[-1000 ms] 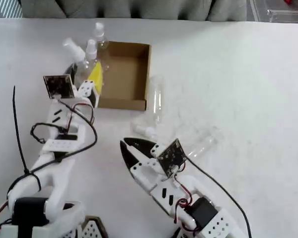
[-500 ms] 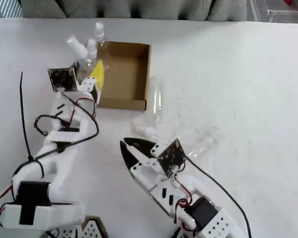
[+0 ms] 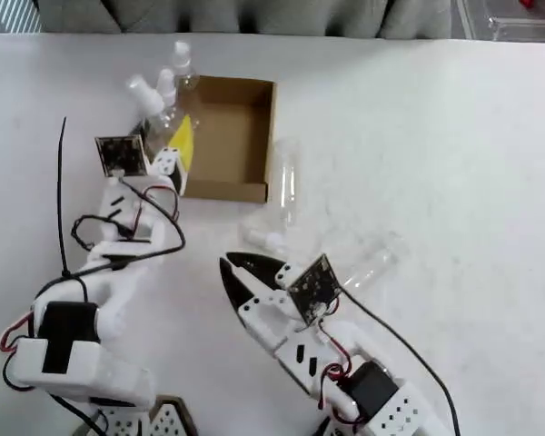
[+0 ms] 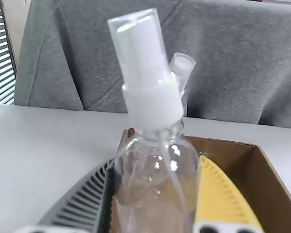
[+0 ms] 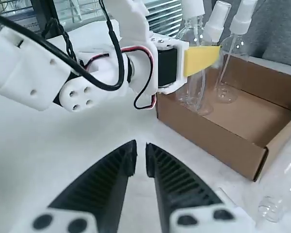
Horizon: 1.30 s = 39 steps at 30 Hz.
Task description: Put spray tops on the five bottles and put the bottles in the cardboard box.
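Note:
My left gripper (image 3: pixel 163 138) is shut on a clear bottle (image 3: pixel 153 111) with a white spray top, held tilted at the cardboard box's (image 3: pixel 254 136) left wall. In the left wrist view the bottle (image 4: pixel 155 184) sits between the grey and yellow fingers (image 4: pixel 223 194). Two more topped bottles (image 3: pixel 174 74) stand at the box's far left corner. Two uncapped bottles (image 3: pixel 286 186) (image 3: pixel 368 259) lie on the table to the right of the box, with a loose spray top (image 3: pixel 263 239) between them. My right gripper (image 3: pixel 227 266) rests slightly open near that spray top, holding nothing.
The right wrist view shows the left arm (image 5: pixel 87 63) beside the box (image 5: pixel 223 131), with a lying bottle (image 5: pixel 281 194) close by. A grey sofa back (image 4: pixel 223 58) runs behind the table. White tabletop stretches out to the right.
The left arm has swung slightly toward the box, carrying the topped bottle with it. The right arm has not moved.

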Each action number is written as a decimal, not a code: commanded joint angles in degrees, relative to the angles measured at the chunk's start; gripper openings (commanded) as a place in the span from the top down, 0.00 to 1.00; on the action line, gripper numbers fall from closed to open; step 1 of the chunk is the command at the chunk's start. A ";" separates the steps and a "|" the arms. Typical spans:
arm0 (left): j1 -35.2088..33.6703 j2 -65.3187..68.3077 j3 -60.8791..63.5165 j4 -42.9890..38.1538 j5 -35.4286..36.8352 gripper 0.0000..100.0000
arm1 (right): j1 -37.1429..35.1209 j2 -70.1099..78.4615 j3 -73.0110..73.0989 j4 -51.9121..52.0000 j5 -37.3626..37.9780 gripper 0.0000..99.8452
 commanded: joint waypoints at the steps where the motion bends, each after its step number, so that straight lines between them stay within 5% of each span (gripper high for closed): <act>1: -0.48 -0.40 -3.78 -2.02 -0.79 0.98 | 0.48 0.31 0.62 0.31 0.79 0.98; 18: -1.01 4.18 -4.75 -2.02 -0.88 0.98 | 0.66 0.40 0.62 0.31 0.79 0.98; 39: -1.63 13.05 -5.71 -11.25 -0.88 0.98 | 0.66 0.31 0.62 0.31 0.79 0.98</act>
